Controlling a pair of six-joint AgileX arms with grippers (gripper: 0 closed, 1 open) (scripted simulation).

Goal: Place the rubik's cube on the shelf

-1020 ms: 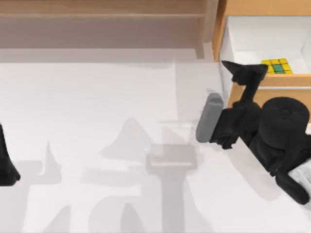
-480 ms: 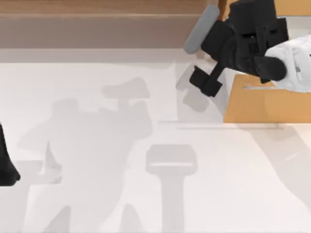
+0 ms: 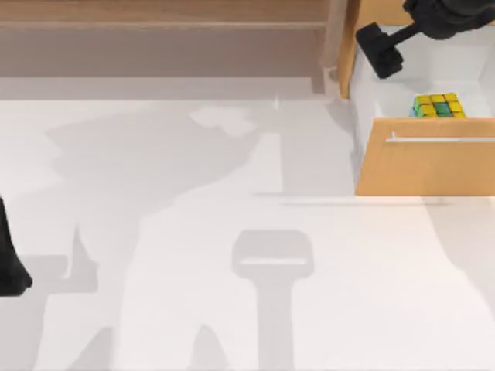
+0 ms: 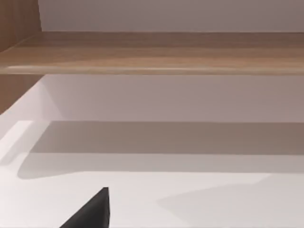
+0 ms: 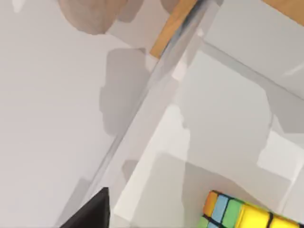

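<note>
- Table (image 3: 193,270), a broad pale grey-white surface, lay well below and to the left of the right gripper (image 3: 379,51), which hung over the open drawer at the far right corner.
- Shelf (image 3: 155,31), a long, low, light-brown wooden board with a recessed back, ran along the far edge and away to the left of the right gripper; the left wrist view faced its front lip (image 4: 152,57).
- Drawer (image 3: 425,166), an orange-wood box with a white interior and a silver bar handle, stood pulled open beneath the right gripper.
- Right gripper, a black two-finger tool, reached in from the top right corner over the drawer's rear left part; I could not tell whether its fingers were spread or pressed together, and it held nothing that I could see.
- Left gripper (image 3: 11,263), black, sat parked at the table's left edge, well apart from everything; its finger state could not be told either.
- Rubik's cube (image 3: 438,106), a small yellow-and-green cube with black grid lines, rested inside the drawer against its front panel, nearer the table's front and to the right of the right gripper, apart from it. It had no long axis to favour. The right arm was by far the nearer, so the pick looked to be its job.
</note>
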